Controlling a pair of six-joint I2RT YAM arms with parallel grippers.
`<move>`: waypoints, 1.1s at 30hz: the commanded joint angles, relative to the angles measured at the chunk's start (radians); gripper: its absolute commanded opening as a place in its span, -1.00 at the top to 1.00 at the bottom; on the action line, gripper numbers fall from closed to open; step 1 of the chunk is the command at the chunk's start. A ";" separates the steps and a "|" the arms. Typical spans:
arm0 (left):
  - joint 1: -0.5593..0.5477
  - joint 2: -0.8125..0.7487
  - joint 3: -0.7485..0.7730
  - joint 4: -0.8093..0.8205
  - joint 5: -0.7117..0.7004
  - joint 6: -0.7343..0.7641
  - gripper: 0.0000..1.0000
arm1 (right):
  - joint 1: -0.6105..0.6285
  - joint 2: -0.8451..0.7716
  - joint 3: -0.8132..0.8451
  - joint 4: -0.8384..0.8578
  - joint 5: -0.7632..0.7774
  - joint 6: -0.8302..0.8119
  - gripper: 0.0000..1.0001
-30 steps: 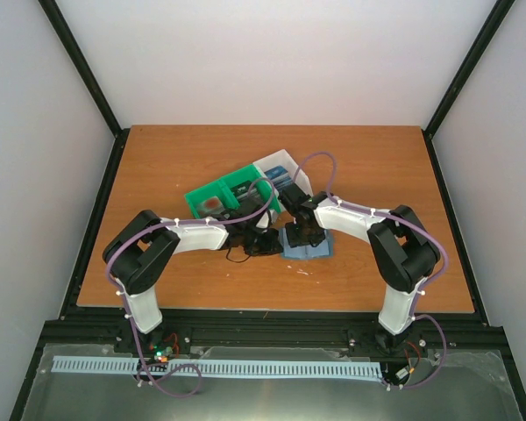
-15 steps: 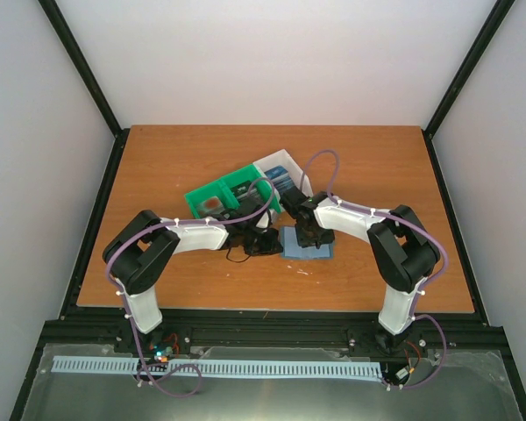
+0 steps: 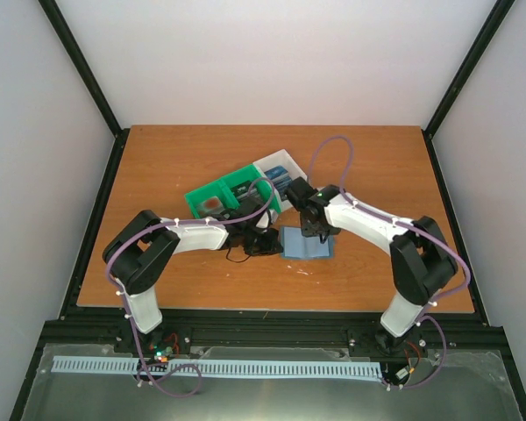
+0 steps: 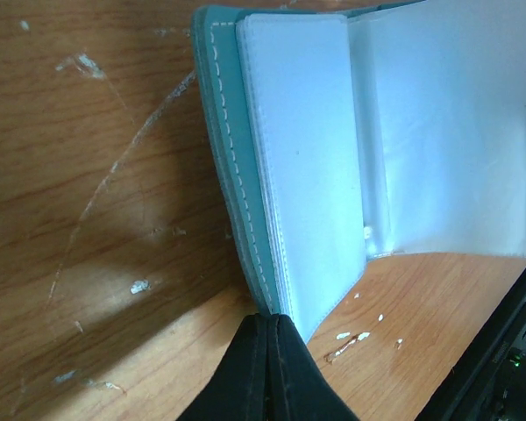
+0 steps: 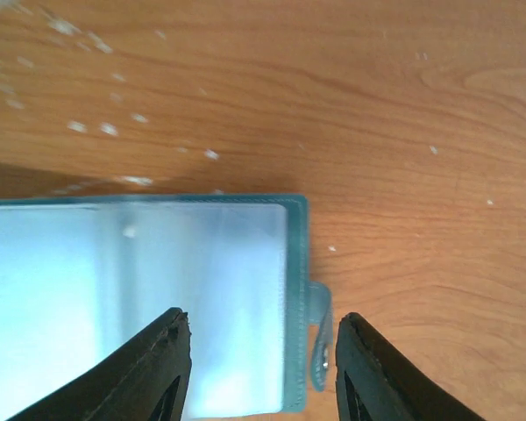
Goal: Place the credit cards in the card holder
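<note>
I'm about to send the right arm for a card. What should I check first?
1. The card holder lies open, sleeves up: ok.
2. Visible sleeves empty: ok.
3. The left gripper is shut at the holder's corner: ok; whether it actually pinches the cover: cannot tell.
4. The right gripper is open and empty: ok.
5. The credit cards sit in the white bin: ok.

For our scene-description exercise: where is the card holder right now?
In the top view the card holder lies open near the middle of the table, on the arms' side of the white bin, between the left gripper and the right gripper.
</note>
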 commanded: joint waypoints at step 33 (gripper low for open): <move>0.022 -0.173 -0.021 -0.091 -0.095 -0.011 0.01 | 0.007 0.146 -0.103 0.189 -0.294 -0.084 -0.22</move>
